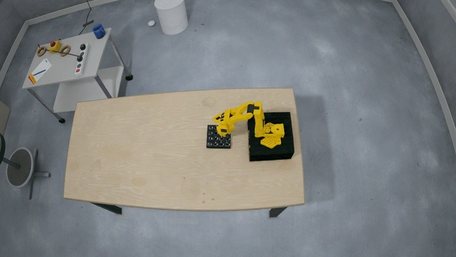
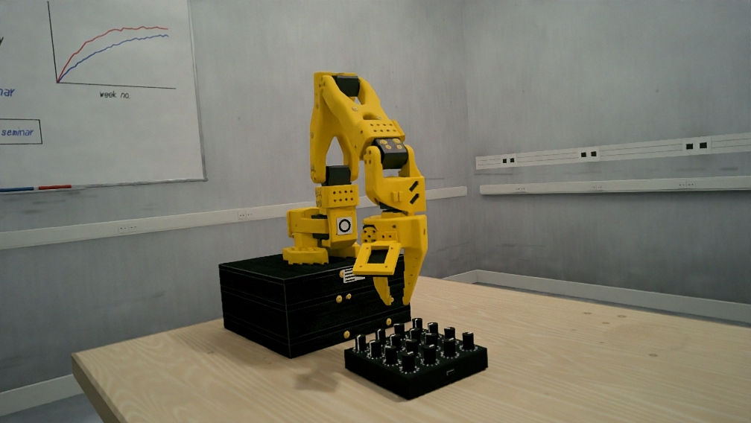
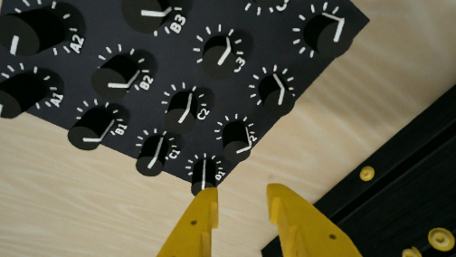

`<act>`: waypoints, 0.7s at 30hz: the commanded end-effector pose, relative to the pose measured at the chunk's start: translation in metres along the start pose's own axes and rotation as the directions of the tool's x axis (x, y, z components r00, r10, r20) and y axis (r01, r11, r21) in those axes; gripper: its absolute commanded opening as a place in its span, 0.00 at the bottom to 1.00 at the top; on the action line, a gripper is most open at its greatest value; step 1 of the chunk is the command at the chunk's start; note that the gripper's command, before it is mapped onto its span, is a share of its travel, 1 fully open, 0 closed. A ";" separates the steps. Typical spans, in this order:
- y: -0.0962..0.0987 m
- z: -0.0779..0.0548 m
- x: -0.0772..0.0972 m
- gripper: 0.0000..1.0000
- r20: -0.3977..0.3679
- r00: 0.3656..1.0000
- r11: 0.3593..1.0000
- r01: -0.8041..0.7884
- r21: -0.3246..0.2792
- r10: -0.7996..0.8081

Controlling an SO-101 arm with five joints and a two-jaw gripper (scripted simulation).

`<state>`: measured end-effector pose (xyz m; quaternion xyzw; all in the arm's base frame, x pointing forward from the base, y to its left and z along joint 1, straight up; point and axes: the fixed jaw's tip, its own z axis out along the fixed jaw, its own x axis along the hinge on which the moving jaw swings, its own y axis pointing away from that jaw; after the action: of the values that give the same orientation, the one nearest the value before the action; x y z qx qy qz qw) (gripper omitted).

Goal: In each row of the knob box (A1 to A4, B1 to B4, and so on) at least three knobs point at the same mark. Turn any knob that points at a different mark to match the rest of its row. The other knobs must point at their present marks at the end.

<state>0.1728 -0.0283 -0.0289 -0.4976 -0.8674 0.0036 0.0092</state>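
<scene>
Tool (image 1: pixel 225 134) (image 2: pixel 397 303) (image 3: pixel 242 187) tips stand slightly apart with nothing between them, above the knob box (image 1: pixel 218 146) (image 2: pixel 444 375) (image 3: pixel 253 50), which lies on the worktop (image 1: pixel 143 143) (image 2: pixel 577 357) (image 3: pixel 113 213). Seen from the top, the yellow arm (image 1: pixel 239 112) (image 2: pixel 386 128) covers some knobs. Just beside the box stands the black block (image 1: pixel 271 153) (image 2: pixel 255 304) (image 3: pixel 389 204) carrying the arm; the white cart (image 1: pixel 68 71), bearing a blue mug (image 1: pixel 98 31), stands well apart.

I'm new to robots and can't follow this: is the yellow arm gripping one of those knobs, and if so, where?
Nothing is held: the end effector has only air between its fingertips.
</scene>
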 end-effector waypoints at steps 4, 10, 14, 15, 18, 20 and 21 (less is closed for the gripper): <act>0.002 -0.002 0.001 0.10 0.011 0.999 0.999 -0.033 -0.014 0.033; 0.002 -0.002 0.001 0.10 0.011 0.999 0.999 -0.033 -0.014 0.033; 0.002 -0.002 0.001 0.10 0.011 0.999 0.999 -0.033 -0.014 0.033; 0.002 -0.002 0.001 0.10 0.011 0.999 0.999 -0.033 -0.014 0.033; 0.002 -0.002 0.001 0.10 0.011 0.999 0.999 -0.033 -0.014 0.033; 0.002 -0.002 0.001 0.10 0.011 0.999 0.999 -0.033 -0.014 0.033; 0.001 -0.002 0.001 0.10 0.011 0.999 0.999 -0.033 -0.014 0.033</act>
<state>0.1718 -0.0274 -0.0291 -0.5112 -0.8594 0.0042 0.0100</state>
